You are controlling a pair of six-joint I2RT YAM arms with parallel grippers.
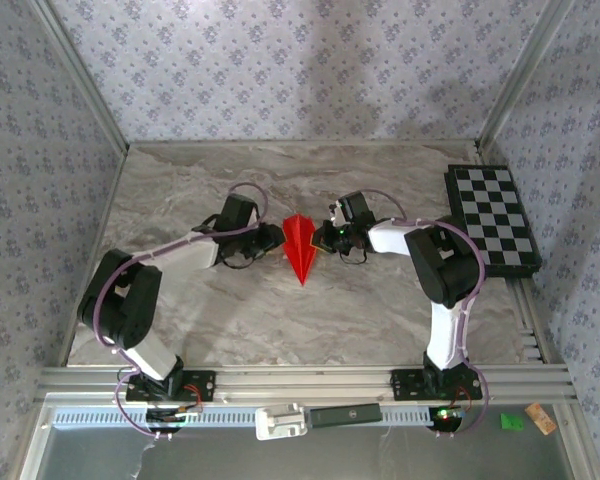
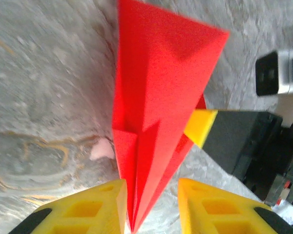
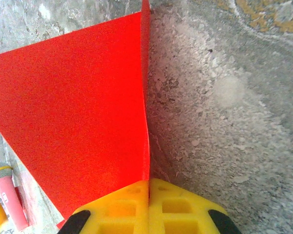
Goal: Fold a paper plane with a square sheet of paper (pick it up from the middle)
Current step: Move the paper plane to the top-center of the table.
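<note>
The red sheet of paper stands folded into a pointed dart, the paper plane [image 1: 300, 248], mid-table with its tip toward the near edge. My left gripper [image 1: 277, 238] is at its left side and my right gripper [image 1: 325, 238] at its right. In the left wrist view the plane [image 2: 156, 87] runs up between my open left gripper [image 2: 151, 184]; the folds lie close to the left finger [image 2: 107, 204], with a gap to the other. The right gripper's yellow fingertip [image 2: 200, 126] sits at the plane's right side. In the right wrist view my right gripper [image 3: 149, 184] is shut on the plane's edge [image 3: 78, 122].
A black-and-white chequered board [image 1: 495, 220] lies at the table's right edge. The marble table [image 1: 380, 310] is walled by patterned panels on three sides. A pink stick-like thing [image 3: 7, 195] shows at the lower left of the right wrist view.
</note>
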